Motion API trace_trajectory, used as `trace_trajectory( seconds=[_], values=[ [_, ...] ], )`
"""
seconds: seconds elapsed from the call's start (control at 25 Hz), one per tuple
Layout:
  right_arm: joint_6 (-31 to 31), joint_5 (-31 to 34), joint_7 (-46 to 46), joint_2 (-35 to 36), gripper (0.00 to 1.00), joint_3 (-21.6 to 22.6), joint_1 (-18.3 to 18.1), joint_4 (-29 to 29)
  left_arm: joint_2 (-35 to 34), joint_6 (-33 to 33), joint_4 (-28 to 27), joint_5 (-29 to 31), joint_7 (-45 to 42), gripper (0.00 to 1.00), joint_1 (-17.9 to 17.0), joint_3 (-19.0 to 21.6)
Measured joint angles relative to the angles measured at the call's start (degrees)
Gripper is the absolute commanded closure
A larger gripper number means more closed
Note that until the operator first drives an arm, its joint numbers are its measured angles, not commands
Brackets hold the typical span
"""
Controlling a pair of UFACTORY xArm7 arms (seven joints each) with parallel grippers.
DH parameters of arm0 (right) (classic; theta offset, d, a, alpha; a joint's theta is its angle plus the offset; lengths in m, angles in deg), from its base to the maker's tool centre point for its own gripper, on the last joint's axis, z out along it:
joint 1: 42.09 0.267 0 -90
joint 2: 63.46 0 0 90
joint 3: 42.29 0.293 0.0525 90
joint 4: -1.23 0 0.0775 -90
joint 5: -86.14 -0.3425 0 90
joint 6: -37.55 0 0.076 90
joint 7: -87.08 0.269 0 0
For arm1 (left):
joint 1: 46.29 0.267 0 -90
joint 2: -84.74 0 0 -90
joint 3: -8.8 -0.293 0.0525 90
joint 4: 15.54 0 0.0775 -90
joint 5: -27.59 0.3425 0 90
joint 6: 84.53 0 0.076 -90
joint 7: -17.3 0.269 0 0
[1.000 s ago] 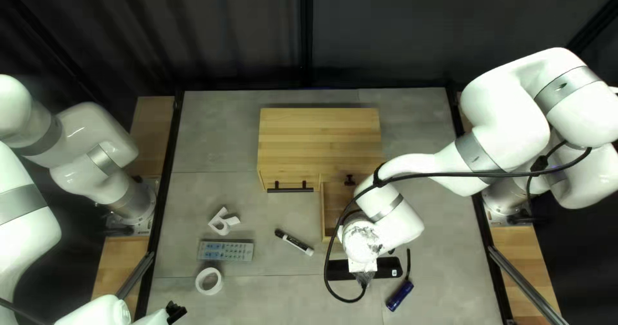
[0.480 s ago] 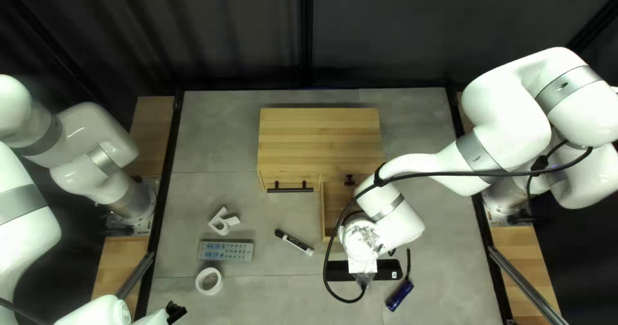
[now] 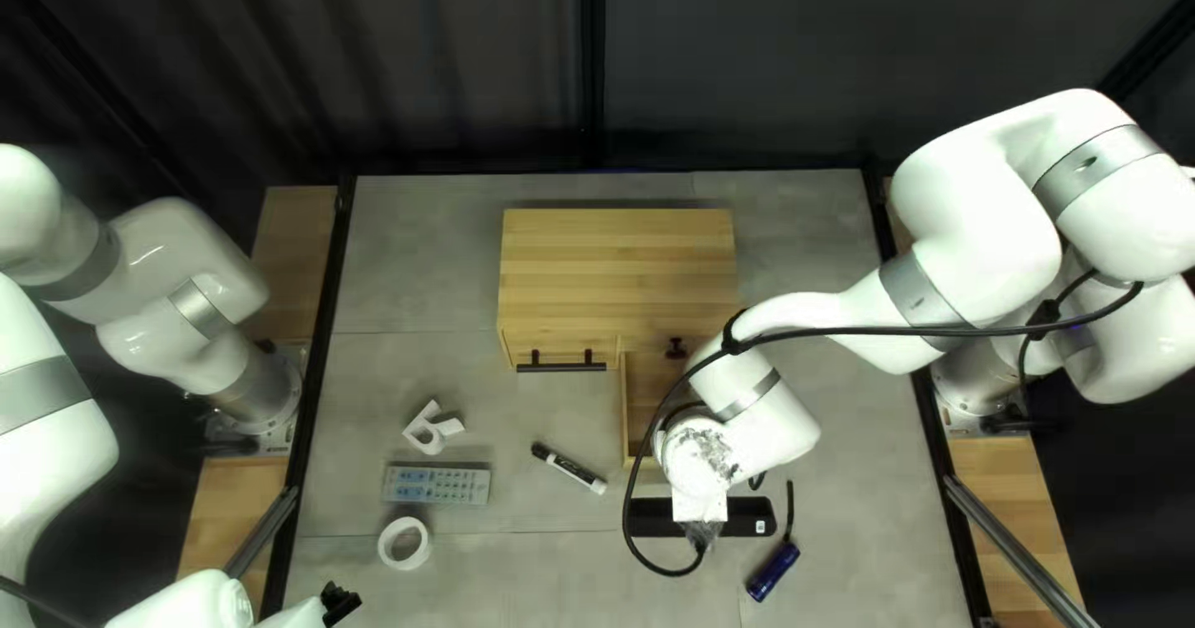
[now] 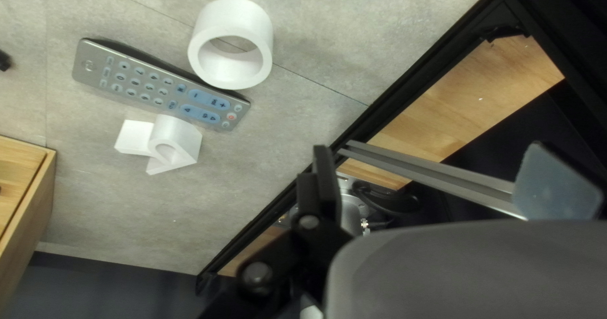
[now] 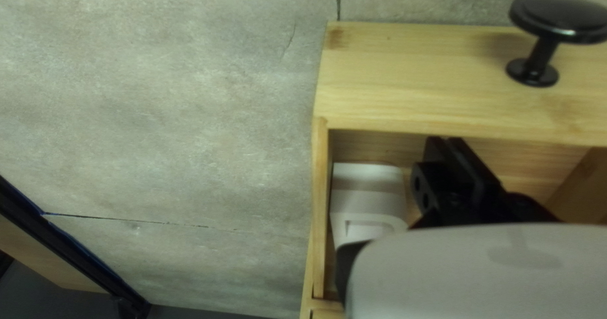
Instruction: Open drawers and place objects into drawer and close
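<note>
Pulled out from a light-wood cabinet (image 3: 616, 267) on the gray desk (image 3: 436, 248): a pale, straight-walled drawer (image 3: 627, 429) with a round black knob (image 5: 556, 15) on its front and a white, blocky item (image 5: 363, 189) inside, along one side wall. Beside that item, fingertips brought together with nothing visible between them: the right claw (image 3: 700, 460). Cannot tell how deep it reaches. Spread wide and empty, away from the cabinet: the left claw (image 3: 339, 601). Laid out on the desk at the left of the top left view: a white cut-out shape (image 3: 426, 434), a silver remote (image 3: 436, 485) and a white ring (image 3: 386, 546); nearer the drawer, a black-and-white marker (image 3: 570, 468). Shifted slightly since moments earlier: the right arm (image 3: 772, 423) and its looping cable (image 3: 629, 491). Unmoved: drawer, remote, ring, marker and cut-out shape.
</note>
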State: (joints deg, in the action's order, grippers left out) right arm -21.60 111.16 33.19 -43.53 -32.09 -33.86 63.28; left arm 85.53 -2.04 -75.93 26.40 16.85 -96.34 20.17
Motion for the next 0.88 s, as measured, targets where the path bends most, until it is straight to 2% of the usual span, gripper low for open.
trace_trajectory(
  seconds=[0.88],
  values=[
    [1.47,1.68,0.49,-0.64,0.99,-1.24,-0.84,-2.18,0.0,0.0,0.0,0.0,0.0,0.0,0.0,0.0]
  ],
)
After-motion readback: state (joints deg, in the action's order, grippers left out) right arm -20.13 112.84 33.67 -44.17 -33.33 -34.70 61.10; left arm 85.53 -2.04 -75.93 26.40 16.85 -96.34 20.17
